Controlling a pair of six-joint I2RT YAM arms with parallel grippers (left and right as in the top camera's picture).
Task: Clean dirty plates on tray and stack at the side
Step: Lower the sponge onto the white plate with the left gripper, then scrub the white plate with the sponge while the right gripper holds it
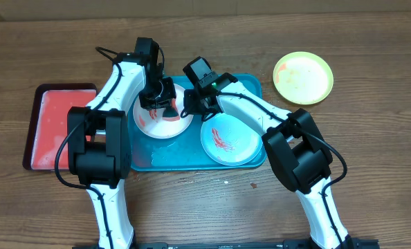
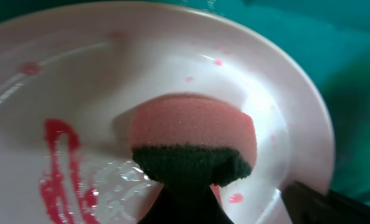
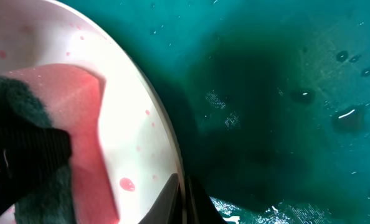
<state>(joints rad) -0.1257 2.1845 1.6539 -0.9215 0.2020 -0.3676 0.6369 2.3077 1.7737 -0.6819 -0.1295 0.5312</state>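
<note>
Three plates share the overhead view. The white plate lies left of centre on the teal tray. The light blue plate sits lower right on the same tray, streaked red. The yellow-green plate rests off the tray on the counter at upper right, looking nearly clean. A red tray lies at far left. Your left gripper hangs over the white plate, and your right gripper meets its right rim.

Left wrist view: your jaws are clamped on a pink sponge with a dark scouring layer, pressed to the plate's floor at centre frame. A red sauce smear shows at lower left, with a wet film beside it.

Right wrist view: at the bottom edge your jaws appear closed on the white plate's rim, steadying it. Wet tray fills the right of the frame.

Scrubbing of the white plate looks to be the step in hand, and it is not finished. Your next move likely calls for dragging the sponge toward the smear while the rim grip holds. Only then can the plate go to the side stack.
</note>
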